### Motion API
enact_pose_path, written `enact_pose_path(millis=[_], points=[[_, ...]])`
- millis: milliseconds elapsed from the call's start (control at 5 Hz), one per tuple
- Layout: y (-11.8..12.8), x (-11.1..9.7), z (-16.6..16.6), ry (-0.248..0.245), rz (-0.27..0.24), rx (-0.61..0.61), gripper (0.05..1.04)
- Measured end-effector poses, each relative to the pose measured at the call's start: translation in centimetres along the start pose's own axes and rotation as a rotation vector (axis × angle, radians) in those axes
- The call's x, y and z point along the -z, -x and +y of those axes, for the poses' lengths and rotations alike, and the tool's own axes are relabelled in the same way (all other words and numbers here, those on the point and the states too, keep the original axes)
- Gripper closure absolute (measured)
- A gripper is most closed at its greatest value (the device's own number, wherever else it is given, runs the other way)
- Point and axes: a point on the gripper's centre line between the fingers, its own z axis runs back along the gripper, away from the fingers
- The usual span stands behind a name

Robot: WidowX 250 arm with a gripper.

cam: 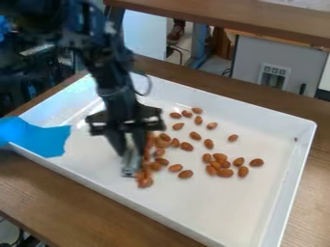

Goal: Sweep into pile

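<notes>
You see the dark blue arm entering the camera view at the upper left, its gripper [130, 154] pointing down over the left half of a white tray [258, 207]. The two fingers stand a little apart, closed about a grey, shiny tool [130, 168], whose lower end projects below them; you cannot tell its full form, nor whether that end touches the tray floor. The almonds [186, 174], brown and loose, lie in the tray, from just beside the tool well into the tray's right half. Immediately to the right of the gripper, you observe a crowded band of them running down the view, reddish and partly blurred, so that single pieces are hard to separate. A second, compact cluster lies farther right, several of its almonds touching, with two just beside it on the right. Above and between these groups, you find other almonds scattered singly or in small sets, one set apart toward the right. A blue sheet [35, 137] overlaps the tray's left edge. The tray rests on a brown wooden table [71, 200]; behind it you note a second table [232, 17] and a grey cabinet [248, 62].
</notes>
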Motion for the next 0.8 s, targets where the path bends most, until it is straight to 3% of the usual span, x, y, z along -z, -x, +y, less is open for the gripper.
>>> enact_pose_path(millis=[200,800], points=[[0.2,0.7,-3.2,0.013,-0.017,-0.013,0.737],[0.6,2.6,-15.3,0.100,0.027,-0.106,0.738]])
